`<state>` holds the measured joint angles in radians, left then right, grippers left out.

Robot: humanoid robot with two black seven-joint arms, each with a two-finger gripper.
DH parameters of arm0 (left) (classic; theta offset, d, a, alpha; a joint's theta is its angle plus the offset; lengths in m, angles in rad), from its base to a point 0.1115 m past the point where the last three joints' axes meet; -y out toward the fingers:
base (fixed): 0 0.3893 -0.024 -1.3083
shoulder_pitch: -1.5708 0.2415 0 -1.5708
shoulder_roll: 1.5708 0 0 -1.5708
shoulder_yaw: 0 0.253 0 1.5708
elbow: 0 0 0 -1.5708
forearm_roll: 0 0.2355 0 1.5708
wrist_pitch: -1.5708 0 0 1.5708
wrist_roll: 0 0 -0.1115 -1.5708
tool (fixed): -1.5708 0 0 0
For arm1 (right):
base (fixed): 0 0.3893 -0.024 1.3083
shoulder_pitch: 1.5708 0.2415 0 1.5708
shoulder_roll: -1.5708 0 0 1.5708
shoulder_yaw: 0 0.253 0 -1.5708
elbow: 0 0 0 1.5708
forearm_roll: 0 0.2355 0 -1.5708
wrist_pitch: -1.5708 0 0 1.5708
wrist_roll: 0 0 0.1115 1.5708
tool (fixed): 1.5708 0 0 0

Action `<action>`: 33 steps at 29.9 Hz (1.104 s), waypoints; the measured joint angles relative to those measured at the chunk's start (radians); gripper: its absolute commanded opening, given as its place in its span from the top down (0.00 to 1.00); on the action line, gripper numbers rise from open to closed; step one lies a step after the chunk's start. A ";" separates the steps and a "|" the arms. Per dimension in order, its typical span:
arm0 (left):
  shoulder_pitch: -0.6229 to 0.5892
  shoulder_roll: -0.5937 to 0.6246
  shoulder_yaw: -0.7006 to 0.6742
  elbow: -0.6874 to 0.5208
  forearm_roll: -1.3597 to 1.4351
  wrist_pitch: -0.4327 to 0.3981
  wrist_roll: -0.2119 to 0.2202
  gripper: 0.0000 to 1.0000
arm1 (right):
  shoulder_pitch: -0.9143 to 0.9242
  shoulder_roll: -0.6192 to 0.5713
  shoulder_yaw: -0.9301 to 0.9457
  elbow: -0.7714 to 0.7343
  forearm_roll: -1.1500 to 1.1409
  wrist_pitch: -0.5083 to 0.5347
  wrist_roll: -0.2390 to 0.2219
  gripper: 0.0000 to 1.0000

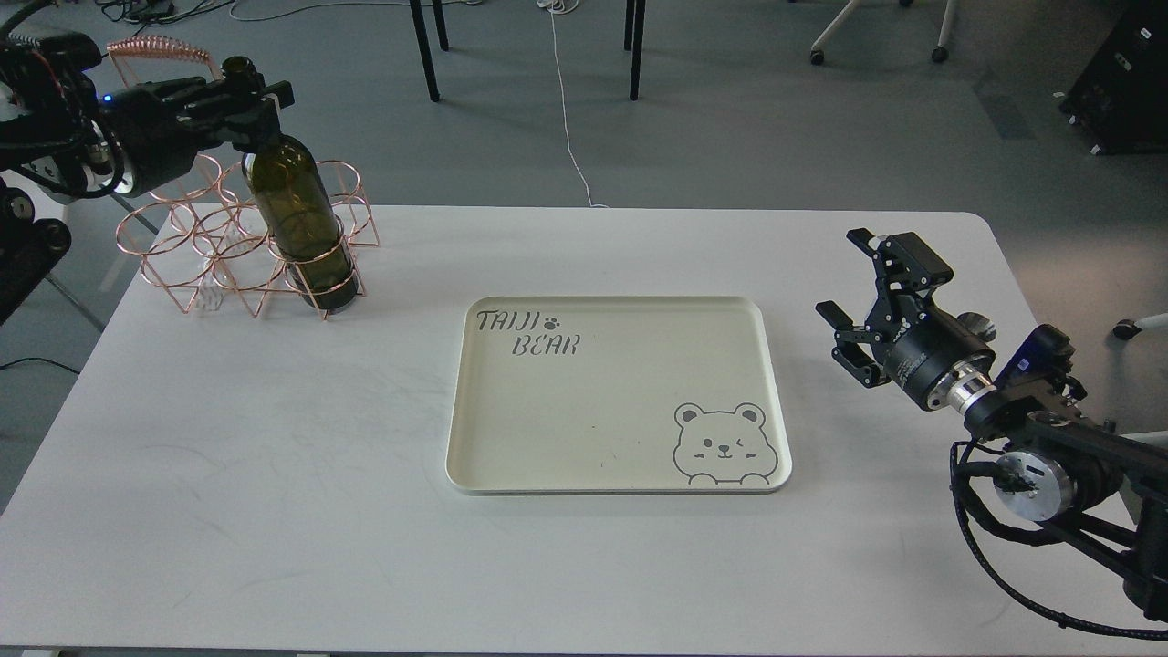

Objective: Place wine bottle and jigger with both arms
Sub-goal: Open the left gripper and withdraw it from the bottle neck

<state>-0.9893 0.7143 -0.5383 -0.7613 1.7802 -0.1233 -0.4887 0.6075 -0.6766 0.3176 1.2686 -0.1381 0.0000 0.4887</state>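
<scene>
- Olive-green glass wine bottle point(301, 219) stands far left on the table, base seated in the front right ring of a copper wire rack point(239, 239); it leans slightly, neck toward the left.
- No label visible on it; open mouth shows at the top, above the fingers.
- Left gripper point(245, 102) is at the bottle's neck, fingers closed round it just below the mouth. Arm comes in from the left edge, roughly level.
- Rack: several round rings on angled legs, coiled copper handle point(164, 46) at the far side behind the arm. Other rings look empty, something pale shows through the wires low at the left, can't tell what.
- Jigger point(978, 325): only a small shiny steel bit shows, just beyond the right arm's wrist, near the right edge of the table. Mostly hidden, shape not readable.
- Right gripper point(856, 294) hovers over the right side of the table, fingers spread wide, holding nothing, pointing left and far.
- Cream tray point(584, 411) lies flat mid-table between the two arms, nothing on it. Printed "TAIJI BEAR" top left, bear cartoon bottom right.
- White table point(274, 493), rounded corners; grey floor, chair legs and a white cable beyond it.
</scene>
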 measured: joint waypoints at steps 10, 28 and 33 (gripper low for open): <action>0.011 -0.003 0.001 0.007 0.020 0.075 0.000 1.00 | 0.000 0.000 0.001 0.000 0.000 0.000 0.000 0.02; 0.011 0.001 0.001 0.010 0.012 0.050 0.000 0.01 | 0.001 0.000 0.001 0.000 0.000 0.000 0.000 0.02; 0.014 0.037 0.002 -0.007 0.004 0.040 0.000 0.01 | 0.001 0.000 0.001 0.000 0.000 0.000 0.000 0.02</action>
<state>-0.9750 0.7518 -0.5367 -0.7680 1.7838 -0.0835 -0.4885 0.6086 -0.6766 0.3187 1.2686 -0.1380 0.0000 0.4887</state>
